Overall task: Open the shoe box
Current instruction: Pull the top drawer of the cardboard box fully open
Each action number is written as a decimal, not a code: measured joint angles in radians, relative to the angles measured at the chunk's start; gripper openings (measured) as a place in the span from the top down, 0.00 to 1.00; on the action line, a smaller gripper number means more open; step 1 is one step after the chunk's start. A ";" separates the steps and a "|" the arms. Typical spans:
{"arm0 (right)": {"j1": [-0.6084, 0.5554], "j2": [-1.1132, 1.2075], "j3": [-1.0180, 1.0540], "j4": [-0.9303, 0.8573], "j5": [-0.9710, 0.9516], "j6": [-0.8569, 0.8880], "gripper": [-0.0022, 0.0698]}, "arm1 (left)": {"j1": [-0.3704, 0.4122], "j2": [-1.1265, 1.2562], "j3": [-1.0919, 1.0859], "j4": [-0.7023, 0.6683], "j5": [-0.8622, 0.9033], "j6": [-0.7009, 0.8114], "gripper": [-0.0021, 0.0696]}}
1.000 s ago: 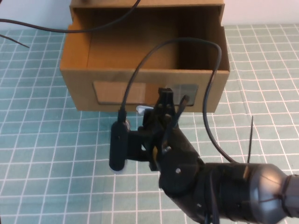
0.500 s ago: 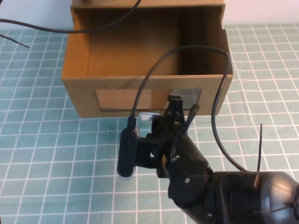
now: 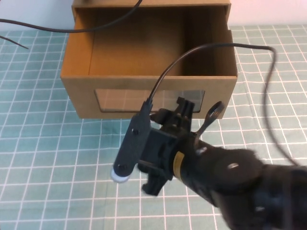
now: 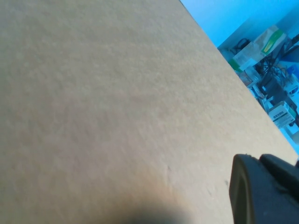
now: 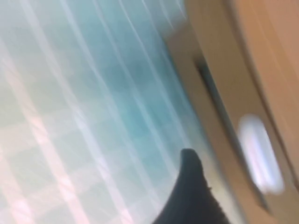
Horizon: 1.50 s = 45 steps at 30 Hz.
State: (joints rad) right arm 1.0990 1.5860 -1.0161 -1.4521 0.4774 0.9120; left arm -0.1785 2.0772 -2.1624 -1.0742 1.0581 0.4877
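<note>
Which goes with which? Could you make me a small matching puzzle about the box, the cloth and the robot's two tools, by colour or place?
Things:
1. box
2. cloth
3. right tool
4. left tool

Descriptions:
A. green with a white grid
B. close against bare cardboard, out of the overhead view
C. brown, open at the top
D. just in front of the box's near wall, above the cloth

Pairs: 1-C, 2-A, 3-D, 4-B
</note>
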 joint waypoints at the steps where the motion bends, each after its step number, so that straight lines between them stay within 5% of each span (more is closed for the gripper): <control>1: 0.000 -0.028 0.000 0.036 -0.061 0.001 0.37 | 0.000 -0.005 0.002 0.008 0.004 -0.007 0.98; 6: 0.000 -0.152 0.000 0.137 -0.208 0.001 0.45 | 0.008 -0.068 0.013 0.047 0.040 -0.021 0.98; 13: 0.000 -0.359 0.000 0.185 -0.112 0.004 0.88 | 0.096 -0.244 0.015 0.069 0.159 -0.011 0.98; 16: 0.000 -0.456 0.000 0.193 -0.028 -0.017 0.96 | 0.141 -0.341 0.015 0.139 0.179 -0.003 0.98; 22: 0.000 -0.601 0.000 0.212 0.167 -0.149 0.98 | 0.169 -0.531 0.037 0.297 0.197 0.030 0.98; 28: 0.000 -0.687 0.004 0.251 0.356 -0.187 0.98 | 0.169 -0.748 0.214 0.318 0.205 0.099 0.98; 40: 0.000 -0.921 0.280 0.411 0.300 -0.369 0.99 | 0.017 -1.324 1.063 0.316 -0.241 0.343 0.98; 45: 0.000 -0.961 0.317 0.425 0.300 -0.371 0.99 | 0.011 -1.507 1.383 0.267 -0.400 0.285 0.98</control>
State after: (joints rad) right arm 1.0990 0.6247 -0.6995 -1.0273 0.7771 0.5406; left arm -0.1671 0.5699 -0.7799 -0.8076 0.6581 0.7723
